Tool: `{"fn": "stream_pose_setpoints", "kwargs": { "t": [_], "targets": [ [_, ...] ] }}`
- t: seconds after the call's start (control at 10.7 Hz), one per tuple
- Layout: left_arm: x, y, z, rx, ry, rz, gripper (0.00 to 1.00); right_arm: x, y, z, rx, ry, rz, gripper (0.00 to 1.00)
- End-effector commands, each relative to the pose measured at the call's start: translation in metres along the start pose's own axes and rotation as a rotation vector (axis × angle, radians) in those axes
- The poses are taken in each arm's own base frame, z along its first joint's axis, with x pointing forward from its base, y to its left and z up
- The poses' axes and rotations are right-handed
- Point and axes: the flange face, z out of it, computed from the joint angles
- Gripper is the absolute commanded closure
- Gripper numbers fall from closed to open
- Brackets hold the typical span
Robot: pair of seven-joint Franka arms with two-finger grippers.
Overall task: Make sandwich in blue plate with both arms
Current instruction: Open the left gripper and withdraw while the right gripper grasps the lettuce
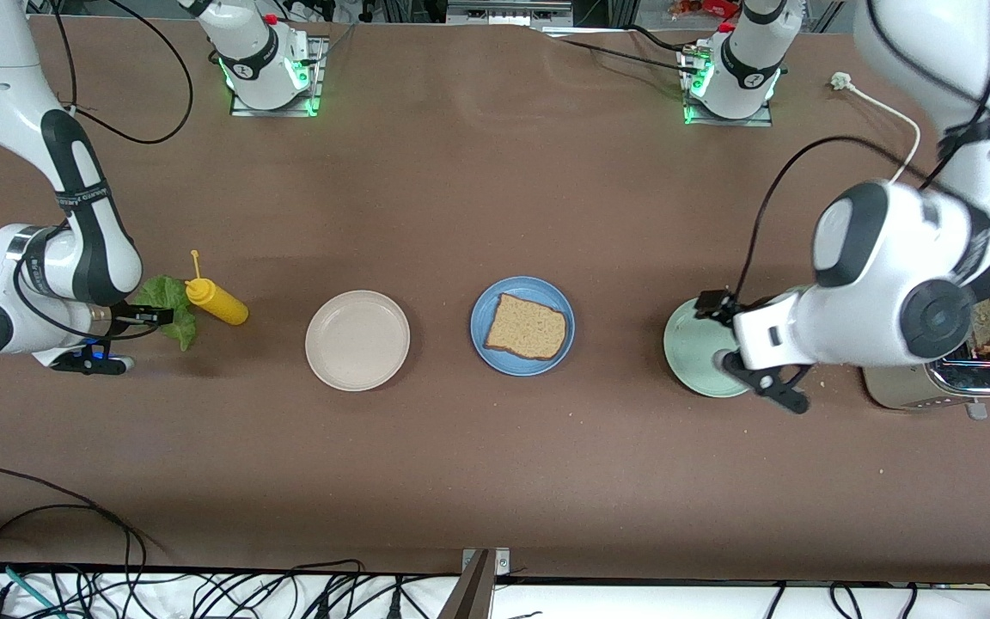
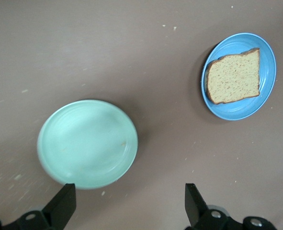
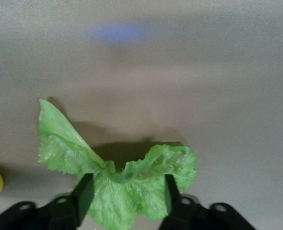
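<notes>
Right claw straddles the lettuce leaf on the tabletop, fingers apart, not yet clamped. Left claw, wide apart, hangs over the mint-green plate; between them, the blue plate holds one bread slice.

The left gripper hangs above the desk at the left arm's end, jaws spread wide and empty. The right gripper sits low at the desk's right-arm end, jaws straddling a lettuce leaf.
</notes>
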Motion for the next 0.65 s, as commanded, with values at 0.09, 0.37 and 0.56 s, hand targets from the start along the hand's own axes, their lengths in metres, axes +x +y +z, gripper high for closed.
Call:
{"fn": "stream_pose_setpoints", "kwargs": {
  "t": [0.09,0.37,0.56],
  "targets": [
    [-0.067,0.019,-0.094,0.154,-0.002,-0.141,0.0,-0.001,0.002,0.007,0.009,-0.009,-0.016,0.75],
    [-0.122,0.006,-0.13,0.158,0.06,-0.2,0.0,0.001,0.0,0.018,0.013,-0.022,-0.018,1.0],
    [-0.169,-0.018,-0.14,0.177,0.192,-0.252,0.0,0.003,0.0,0.014,0.013,-0.014,-0.018,1.0]
  ]
}}
